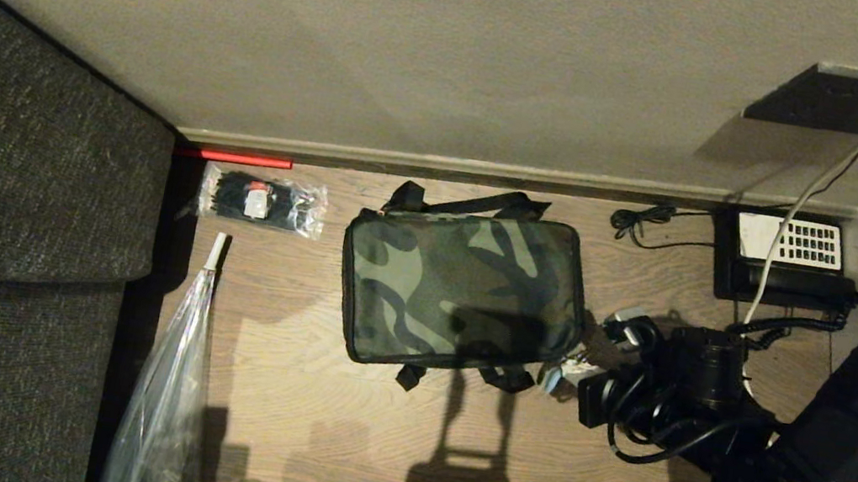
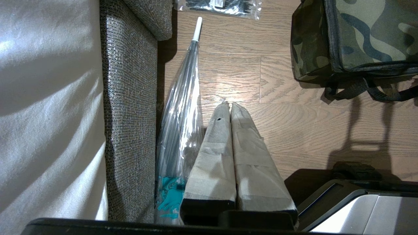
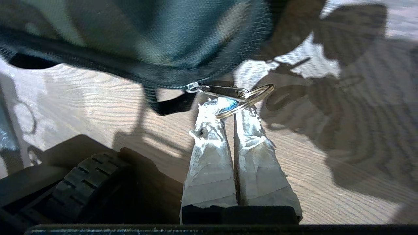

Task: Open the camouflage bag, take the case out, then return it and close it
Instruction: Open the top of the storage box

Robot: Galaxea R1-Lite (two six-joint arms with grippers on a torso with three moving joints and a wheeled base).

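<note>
Head view: the camouflage bag [image 1: 462, 290] lay flat on the wood floor [image 1: 334, 422], lid down, strap handles sticking out at its far and near edges. The right hand [image 1: 564, 372] sat at the bag's near right corner, arm reaching in from the right. A clear packet of black ties [image 1: 263, 201] lay to the bag's left, a folded clear umbrella [image 1: 171, 381] nearer the grey sofa [image 1: 25, 155]; a black telephone [image 1: 785, 259] stood by the wall at right. The case was not visible. Left wrist view: the left hand [image 2: 228, 105], taped fingers pressed together and holding nothing, hung over bare floor beside the umbrella, well apart from the bag. Right wrist view: the right hand's taped fingers [image 3: 209, 143] were pressed together at the metal ring [image 3: 248, 99] on the zipper pull [image 3: 218, 90] at the bag's edge; the tips seemed to pinch the ring.
</note>
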